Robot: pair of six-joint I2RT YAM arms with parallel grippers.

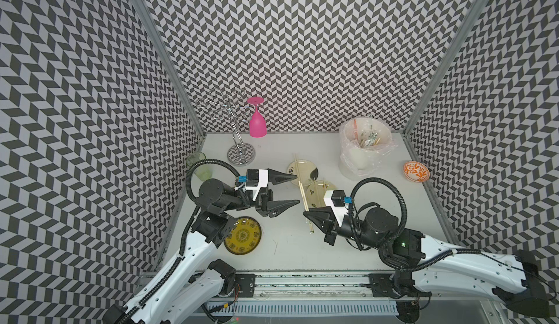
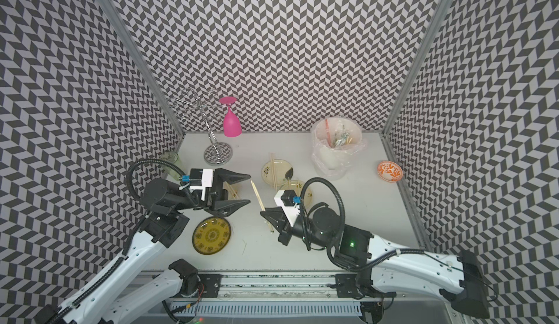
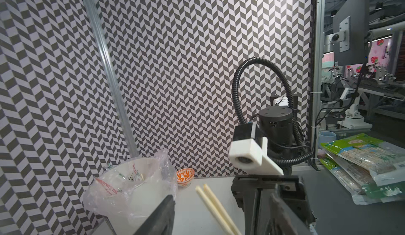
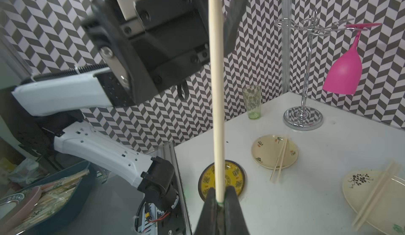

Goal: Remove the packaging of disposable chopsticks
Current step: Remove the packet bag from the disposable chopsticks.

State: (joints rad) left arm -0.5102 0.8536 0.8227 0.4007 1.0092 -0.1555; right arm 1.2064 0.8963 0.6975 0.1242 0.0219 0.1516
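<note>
The right gripper (image 1: 305, 213), just below the centre of a top view, was clamped shut on a pair of chopsticks (image 1: 302, 192), gripping them below their middle. The bare tan sticks rose up and slightly left from the jaws toward the frame's centre, and a shorter length stuck out beneath, down and to the right. In the right wrist view the same sticks (image 4: 215, 91) ran straight up the middle of the frame from the closed jaws. A fleck of green sat at the jaw line, possibly a scrap of sleeve, though it was too small to tell.

The left gripper (image 1: 298, 188), left of centre, stood wide open and held nothing. Its two black fingers pointed right, and the upper end of the pair lay level with the gap between their tips.

Just above and right of the grippers sat two cream plates (image 1: 307, 168) (image 1: 321, 188), each with other chopsticks (image 1: 298, 168) laid across it. The nearer plate was partly hidden by the right wrist.

The packaging (image 1: 368, 140), crumpled clear sleeves with one red-orange strip among them, lay inside the bag-lined white bin (image 1: 384, 132) at the upper right of the table. A yellow patterned plate (image 1: 243, 235) lay at the lower left, beside the left arm. An orange-and-white bowl (image 1: 416, 171) sat at the table's right edge.
</note>
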